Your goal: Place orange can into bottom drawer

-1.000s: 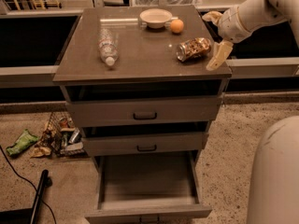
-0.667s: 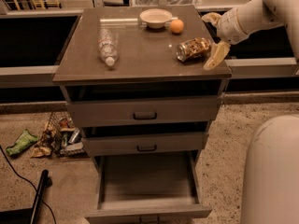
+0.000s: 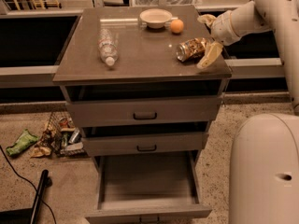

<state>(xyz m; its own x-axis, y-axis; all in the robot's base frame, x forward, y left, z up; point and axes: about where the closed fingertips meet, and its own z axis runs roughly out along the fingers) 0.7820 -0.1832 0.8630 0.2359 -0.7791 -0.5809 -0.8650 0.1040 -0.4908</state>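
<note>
**Fig.** Table (image 3: 140, 62) w/ three drawers, viewed from above and in front. The orange can (image 3: 192, 49) is laid on its side near the table's right edge, toward the front corner. The claw (image 3: 209, 37) is held at the can's right end w/ fingers spread wide. One finger is seen behind the can; the other is just beside its front right, approx. over the table edge.

The bottom drawer (image 3: 147, 213) is pulled well out, and its grey floor is seen in full. The middle drawer (image 3: 145, 144) and top drawer (image 3: 145, 112) are only slightly out, so open room is left above it.

- **Also on the table:** a clear bottle (image 3: 108, 48) lies at left. A bowl (image 3: 156, 17) and an orange fruit (image 3: 176, 26) sit at the rear, apart from the can.
- **On the floor:** part of the robot's arm (image 3: 264, 167) is seen above it to the drawer's right, and litter (image 3: 51, 136) and a cable (image 3: 16, 174) to its left.
</note>
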